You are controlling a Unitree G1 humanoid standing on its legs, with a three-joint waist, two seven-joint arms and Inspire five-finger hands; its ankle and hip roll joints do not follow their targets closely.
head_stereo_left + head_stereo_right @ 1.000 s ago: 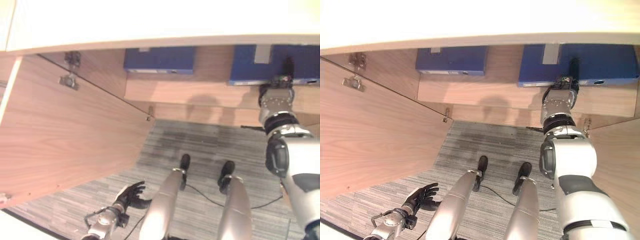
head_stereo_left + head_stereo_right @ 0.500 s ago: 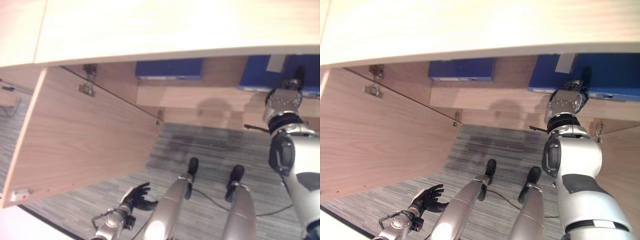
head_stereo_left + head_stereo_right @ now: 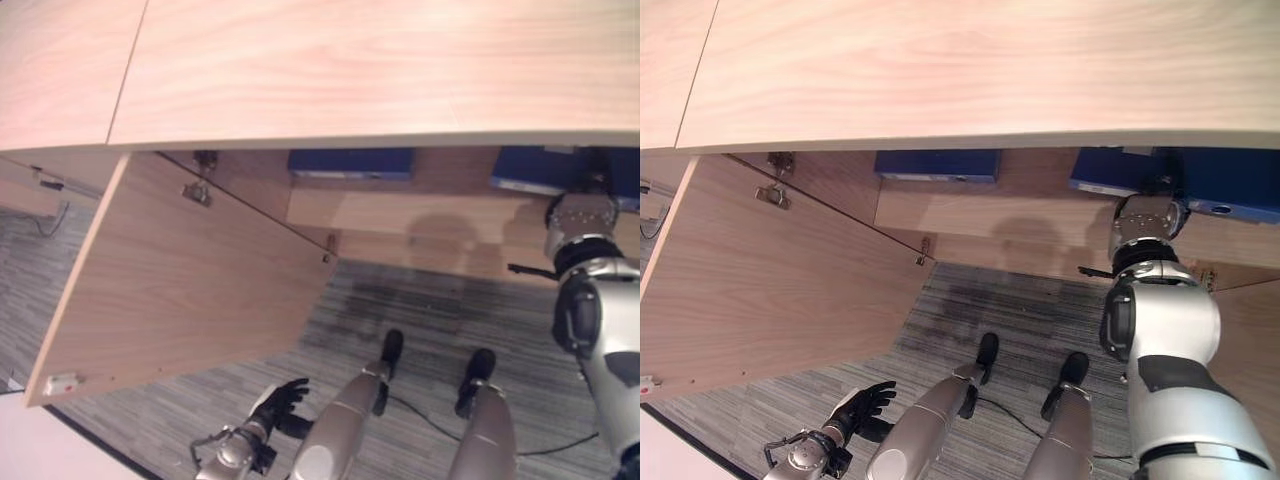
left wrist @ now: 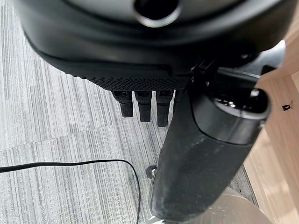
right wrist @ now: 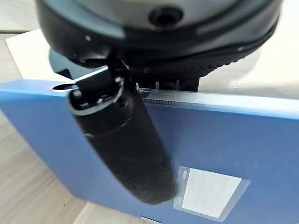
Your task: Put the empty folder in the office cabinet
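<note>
Right hand [image 5: 140, 140]: thumb over the blue folder [image 5: 243, 140] on the cabinet shelf [image 3: 970, 215], letting go of it
Left hand [image 3: 862, 405]: down low, fingers relaxed, holding nothing

A second flat blue folder [image 3: 937, 165] lies on the wooden shelf, near its left end. Grey striped carpet [image 3: 420, 310] covers the floor below. A short black cable [image 3: 50, 222] hangs at the far left.

— What carries the folders?
— A wooden cabinet shelf [image 3: 970, 210]. One blue folder [image 3: 937, 165] lies at twelve o'clock, another blue folder [image 3: 1220, 182] at two o'clock.
— Below?
— Grey striped carpet floor [image 3: 1020, 300].
</note>
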